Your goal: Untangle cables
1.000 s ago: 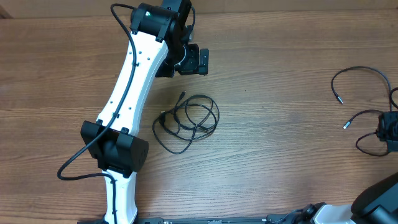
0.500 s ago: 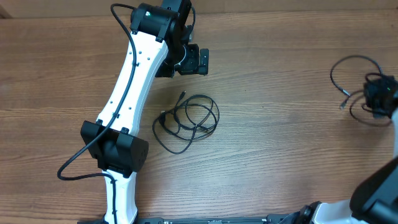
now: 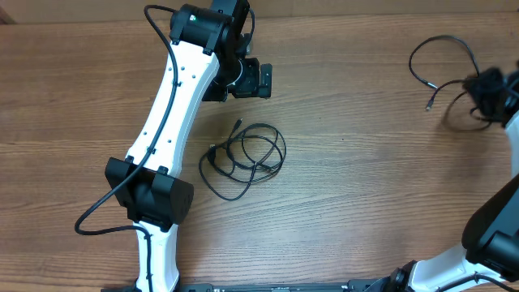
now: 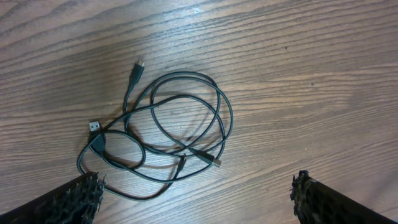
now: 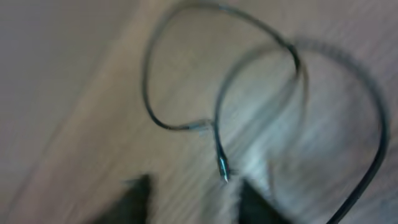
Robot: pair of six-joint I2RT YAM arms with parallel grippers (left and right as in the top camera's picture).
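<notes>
Progress: early. One cable (image 3: pixel 442 58) lies apart near the worktop's far right corner. Right gripper (image 5: pixel 193 202) is beside it, jaws parted, apparently empty; view blurred. Tangled bundle (image 4: pixel 158 127) sits mid-worktop, not yet separated. Left gripper (image 4: pixel 197 186) is near it, wide open, holding nothing.

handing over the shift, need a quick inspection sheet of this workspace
surface: wooden table, bare grain
job's things: coiled bundle mid-table, tangled; separate cable looped at far right
clutter: nothing seen
end effectors: left end effector open, apart from the coiled bundle; right end effector blurred, beside the separate cable, fingers look apart
cables: thick arm wire loops off the left arm
surroundings: nothing seen
</notes>
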